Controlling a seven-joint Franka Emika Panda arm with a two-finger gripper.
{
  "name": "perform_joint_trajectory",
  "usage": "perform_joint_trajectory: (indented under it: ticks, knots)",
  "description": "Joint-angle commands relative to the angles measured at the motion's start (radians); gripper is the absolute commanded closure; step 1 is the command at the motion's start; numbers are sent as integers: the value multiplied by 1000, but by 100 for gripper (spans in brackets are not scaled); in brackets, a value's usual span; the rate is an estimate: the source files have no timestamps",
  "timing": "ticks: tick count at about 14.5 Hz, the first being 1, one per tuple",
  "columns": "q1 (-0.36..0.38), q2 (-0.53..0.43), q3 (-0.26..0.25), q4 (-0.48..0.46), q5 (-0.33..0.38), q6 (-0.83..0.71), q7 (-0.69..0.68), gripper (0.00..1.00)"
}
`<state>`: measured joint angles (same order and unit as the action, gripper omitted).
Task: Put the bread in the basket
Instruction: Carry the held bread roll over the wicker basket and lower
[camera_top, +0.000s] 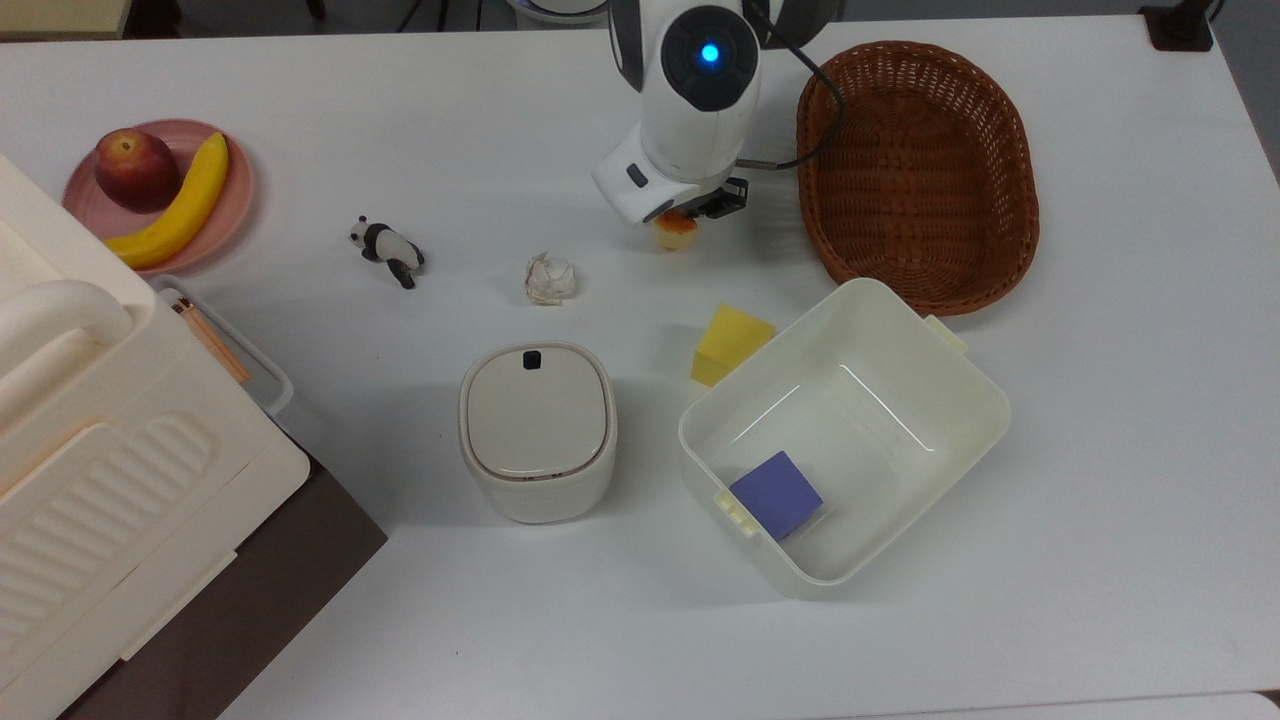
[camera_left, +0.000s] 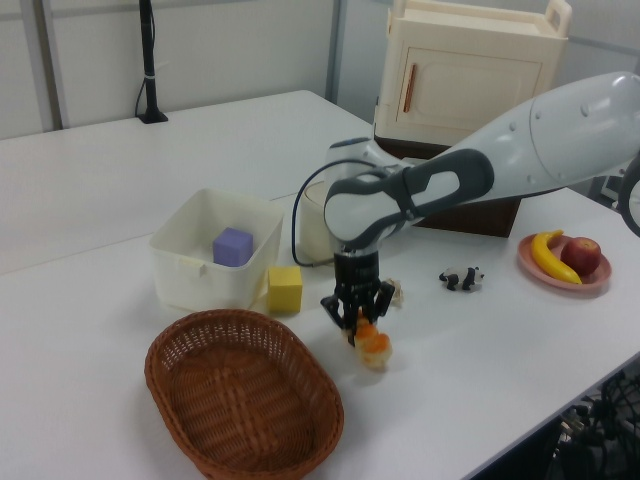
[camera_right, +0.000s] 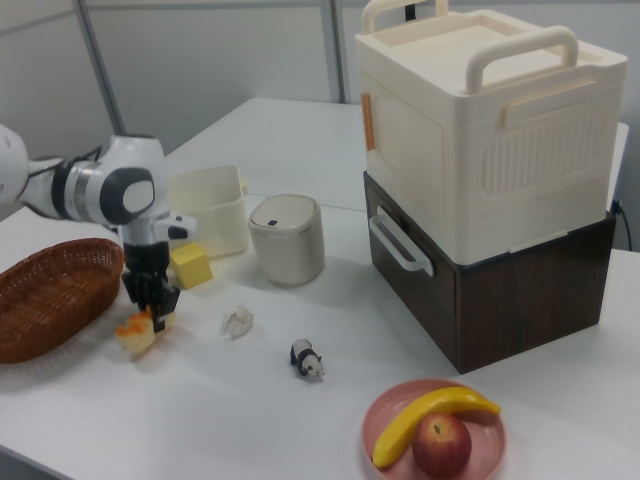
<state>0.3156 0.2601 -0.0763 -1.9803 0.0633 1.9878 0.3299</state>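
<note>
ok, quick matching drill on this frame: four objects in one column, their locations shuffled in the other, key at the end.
Things:
1. bread
2. purple cube
3. banana
4. yellow block

Places:
A. on the pink plate beside the apple
B. on the table, just outside the tub's wall
C. held tilted in the gripper, short of the basket
D. inside the cream tub

Pairs: 1-C, 2-D, 3-A, 4-B

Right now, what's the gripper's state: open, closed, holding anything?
Gripper: closed on the bread, which hangs tilted from the fingers just above the table, beside the basket.
</note>
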Motion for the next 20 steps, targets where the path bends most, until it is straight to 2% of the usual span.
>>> perform_joint_trajectory:
  ticks: [1, 4, 6, 8, 13, 14, 15, 16, 17, 20]
  knots:
    - [-3, -65, -5, 85, 6, -104, 3, 100]
    - [8, -61, 0, 168, 23, -161, 15, 100]
    - [34, -62, 9, 219, 64, -216, 21, 100]
    - [92, -61, 7, 241, 101, -222, 67, 100]
    - [224, -16, 7, 287, 119, -208, 170, 100]
    - [250, 2, 7, 297, 124, -207, 191, 96]
    - [278, 23, 7, 307, 127, -196, 211, 74]
    - [298, 39, 7, 313, 130, -179, 244, 28]
    - [313, 56, 7, 313, 127, -167, 283, 0]
    - [344, 77, 7, 314, 116, -162, 305, 0]
